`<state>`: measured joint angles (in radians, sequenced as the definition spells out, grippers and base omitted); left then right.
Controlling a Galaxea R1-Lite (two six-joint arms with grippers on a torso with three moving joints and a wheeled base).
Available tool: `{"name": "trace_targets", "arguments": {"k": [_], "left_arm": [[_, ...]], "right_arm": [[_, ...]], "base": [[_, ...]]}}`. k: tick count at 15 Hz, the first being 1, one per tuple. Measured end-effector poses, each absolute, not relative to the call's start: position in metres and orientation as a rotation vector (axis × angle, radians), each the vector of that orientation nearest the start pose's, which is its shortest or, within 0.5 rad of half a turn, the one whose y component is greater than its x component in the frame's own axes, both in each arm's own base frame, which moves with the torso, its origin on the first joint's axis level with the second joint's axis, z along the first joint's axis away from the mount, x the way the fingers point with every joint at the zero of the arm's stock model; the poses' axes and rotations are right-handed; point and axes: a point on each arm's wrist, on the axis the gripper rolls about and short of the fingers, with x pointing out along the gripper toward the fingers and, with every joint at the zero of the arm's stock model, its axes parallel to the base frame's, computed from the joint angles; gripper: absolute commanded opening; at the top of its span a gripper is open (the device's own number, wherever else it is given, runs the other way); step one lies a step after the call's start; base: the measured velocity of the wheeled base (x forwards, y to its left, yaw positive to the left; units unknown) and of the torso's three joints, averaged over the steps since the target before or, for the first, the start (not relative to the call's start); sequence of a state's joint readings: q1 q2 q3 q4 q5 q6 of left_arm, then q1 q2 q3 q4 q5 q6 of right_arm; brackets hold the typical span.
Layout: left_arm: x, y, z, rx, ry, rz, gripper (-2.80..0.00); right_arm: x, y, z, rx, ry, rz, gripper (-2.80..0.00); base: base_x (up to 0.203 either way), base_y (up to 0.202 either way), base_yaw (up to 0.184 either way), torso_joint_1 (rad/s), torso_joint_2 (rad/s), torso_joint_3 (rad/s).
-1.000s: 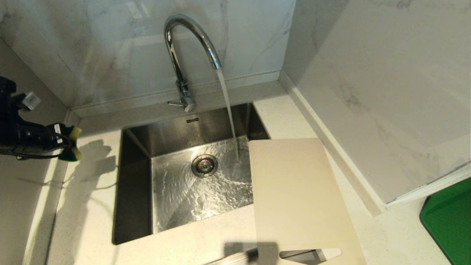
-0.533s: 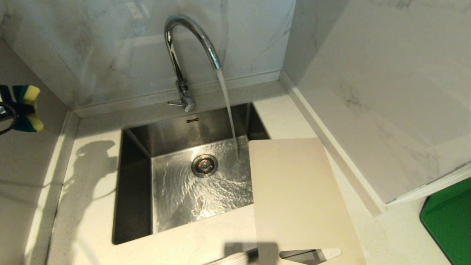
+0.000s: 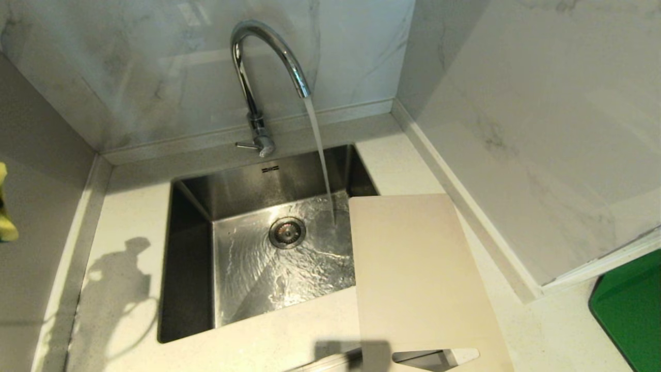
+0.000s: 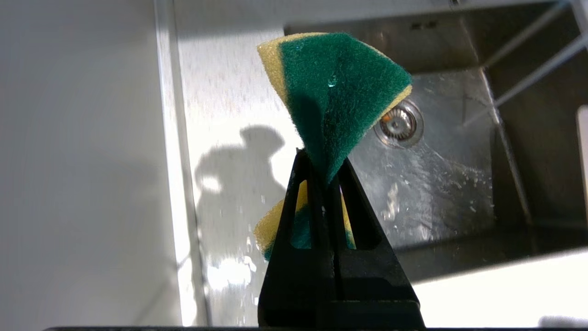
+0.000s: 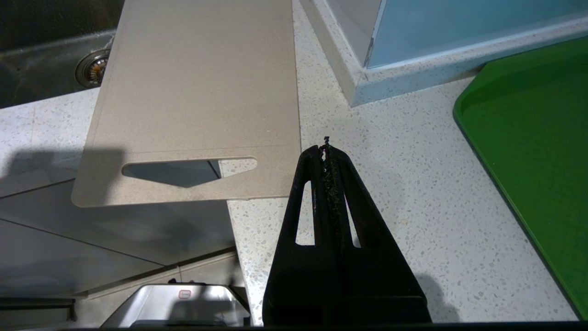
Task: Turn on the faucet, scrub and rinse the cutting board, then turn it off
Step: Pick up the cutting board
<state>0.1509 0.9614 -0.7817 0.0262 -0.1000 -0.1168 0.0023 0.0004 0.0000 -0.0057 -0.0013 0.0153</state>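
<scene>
Left end effector (image 4: 324, 181) pinches the folded green-and-yellow sponge (image 4: 337, 87) across its middle; scrubbing the beige plastic cutting board (image 3: 413, 274) could wrench it loose.

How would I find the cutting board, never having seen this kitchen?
Start at the steel sink under the running faucet. The cutting board lies across its right edge: beige, with a slot handle, unlike the green board farther right.

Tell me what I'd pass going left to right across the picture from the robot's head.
Sponge at the left edge → faucet → sink drain → cutting board → green board at the right edge.
</scene>
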Motion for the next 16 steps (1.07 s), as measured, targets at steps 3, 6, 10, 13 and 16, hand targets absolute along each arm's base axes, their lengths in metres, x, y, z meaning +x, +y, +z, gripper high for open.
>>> {"name": "trace_targets", "arguments": {"k": [3, 6, 10, 13, 16], "left_arm": [[0.074, 0.01, 0.235, -0.143, 0.134, 0.067, -2.8], [0.044, 0.004, 0.209, -0.134, 0.058, 0.051, -2.8], [0.017, 0.0, 0.167, -0.106, 0.051, 0.007, -2.8], [0.006, -0.002, 0.137, -0.101, 0.061, -0.024, -2.8], [0.002, -0.002, 0.111, -0.093, 0.053, -0.019, -2.8]], "right_arm": [[-0.023, 0.0, 0.076, 0.015, -0.005, 0.001, -2.8], [-0.023, 0.0, 0.076, 0.015, -0.005, 0.001, -2.8], [-0.023, 0.0, 0.076, 0.015, -0.005, 0.001, -2.8], [-0.023, 0.0, 0.076, 0.016, -0.005, 0.001, -2.8], [-0.023, 0.0, 0.076, 0.015, -0.005, 0.001, -2.8]], "base": [[0.0, 0.0, 0.0, 0.0, 0.0, 0.0], [0.0, 0.0, 0.0, 0.0, 0.0, 0.0], [0.0, 0.0, 0.0, 0.0, 0.0, 0.0], [0.0, 0.0, 0.0, 0.0, 0.0, 0.0], [0.0, 0.0, 0.0, 0.0, 0.0, 0.0]]}}
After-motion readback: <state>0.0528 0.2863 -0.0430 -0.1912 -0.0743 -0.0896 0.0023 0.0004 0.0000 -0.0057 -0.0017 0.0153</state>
